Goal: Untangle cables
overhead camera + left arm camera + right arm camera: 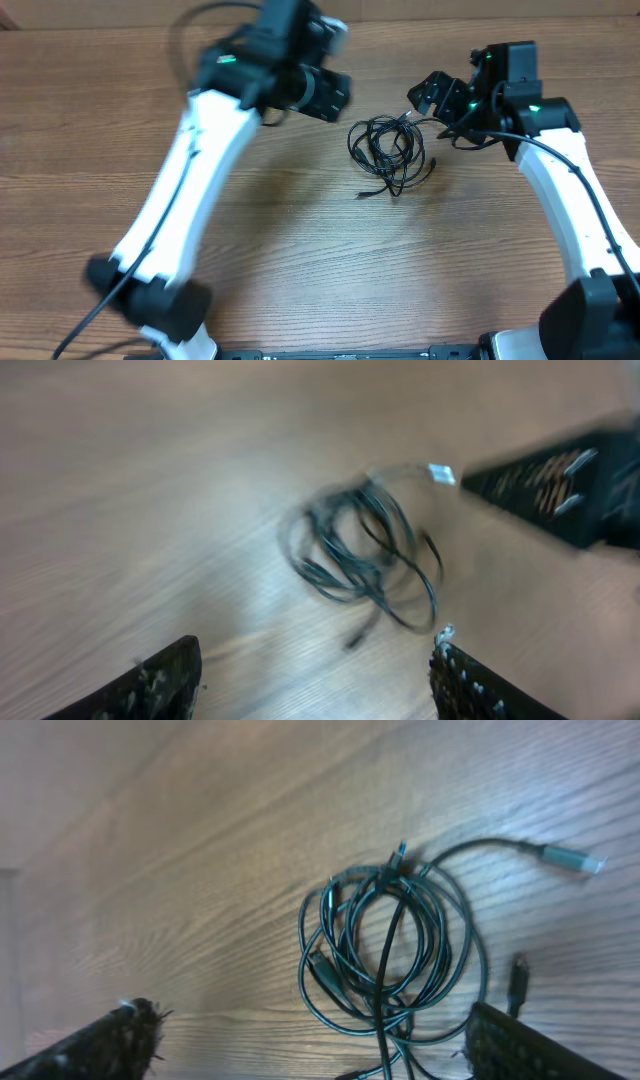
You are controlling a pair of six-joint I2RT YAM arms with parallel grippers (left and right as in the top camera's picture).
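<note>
A tangled bundle of thin black cables [385, 150] lies on the wooden table near its middle, with loose plug ends sticking out below it. It shows blurred in the left wrist view [365, 555] and sharply in the right wrist view [390, 945], where one strand ends in a silver-tipped plug [572, 859]. My left gripper [335, 85] is open and empty, above the table to the left of the bundle. My right gripper [430, 95] is open and empty, just right of and behind the bundle; its jaws [320, 1040] are well above the table, not touching the coil.
The wooden table [300, 240] extends around the bundle. The right gripper's finger shows in the left wrist view [560, 480] beyond the bundle. The arms' bases stand at the front left [150, 300] and front right [590, 310].
</note>
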